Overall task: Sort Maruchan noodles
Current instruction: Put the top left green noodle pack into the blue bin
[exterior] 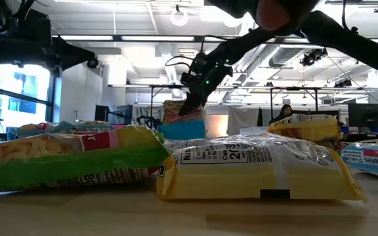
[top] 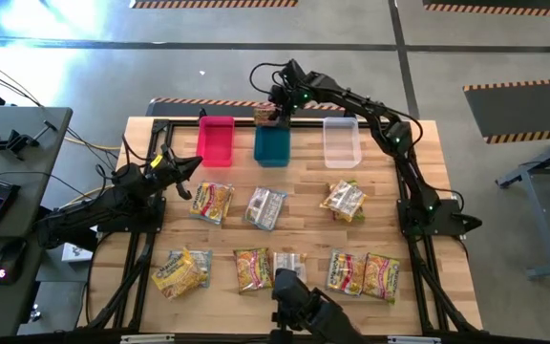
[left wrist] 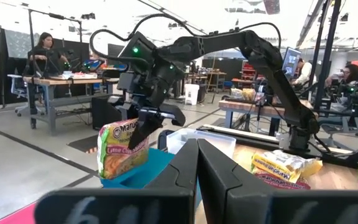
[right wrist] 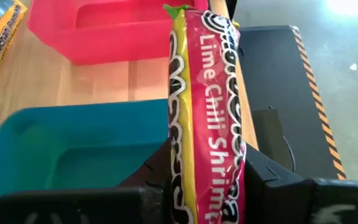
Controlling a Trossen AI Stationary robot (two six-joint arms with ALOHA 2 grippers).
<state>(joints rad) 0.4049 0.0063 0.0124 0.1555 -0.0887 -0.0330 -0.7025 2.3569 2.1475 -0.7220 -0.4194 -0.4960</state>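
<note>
Nearest the low camera, a yellow ramen packet (exterior: 258, 172) lies flat at the bench's near edge, with a green-and-pink one (exterior: 64, 160) just beside it. Packets are spread across the wooden bench (top: 304, 186) in a middle row and along the near edge, with bare wood between the rows. Three bins stand in a line at the far edge: a pink bin (top: 215, 141), a blue bin (top: 272, 145) and a clear bin (top: 341, 141). The right gripper (top: 268, 116) is clenched on a Lime Chili Shrimp packet (right wrist: 207, 112), held upright on edge over the blue bin's far rim. The left gripper (top: 191, 164), fingers pressed together and empty, hovers near the left edge beside the pink bin.
</note>
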